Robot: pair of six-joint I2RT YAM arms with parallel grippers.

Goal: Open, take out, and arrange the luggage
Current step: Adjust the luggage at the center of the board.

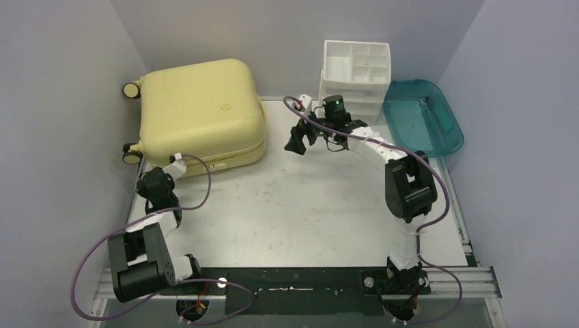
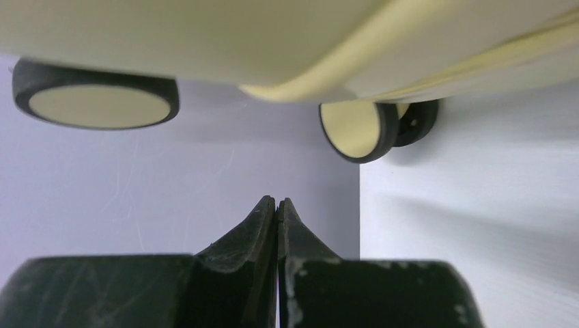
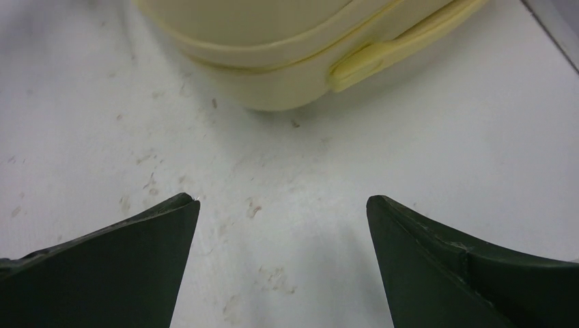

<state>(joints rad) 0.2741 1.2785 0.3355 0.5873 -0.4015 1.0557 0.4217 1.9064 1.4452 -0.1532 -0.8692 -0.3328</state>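
Now, the luggage (image 1: 198,113): we see a large pale-yellow hard-shell suitcase lying flat and closed at the far left of the table (image 1: 287,205). Its seam runs along the near side.
Wheels: two small yellow-and-black wheels (image 1: 132,89) point at the left wall. In the left wrist view they hang just under the shell (image 2: 95,102).
Left gripper (image 1: 179,162): it sits at the suitcase's near left corner, just beside the shell. Its fingers (image 2: 263,225) are pressed together with nothing between them. We cannot tell whether it touches the case.
Right gripper (image 1: 295,145): it hovers above the middle of the table, to the right of the suitcase and apart from it. Its jaws are spread wide and hold nothing.
Right wrist view: the two dark fingers (image 3: 136,253) frame bare, scuffed tabletop. Beyond them is the suitcase's rounded corner, with a raised pale-yellow bar (image 3: 382,55) along its seam.
Between right gripper and case: only bare table.
White drawer organizer (image 1: 355,75): a stacked unit with open compartments on top stands at the back of the table, just behind the right arm's wrist.
Teal plastic tray (image 1: 423,119): it is tilted at the far right corner, just beside the organizer.
Cables (image 1: 198,198): purple leads loop from both arms, one arching near the suitcase's near edge.
Surroundings: pale walls close in on the left, back and right.
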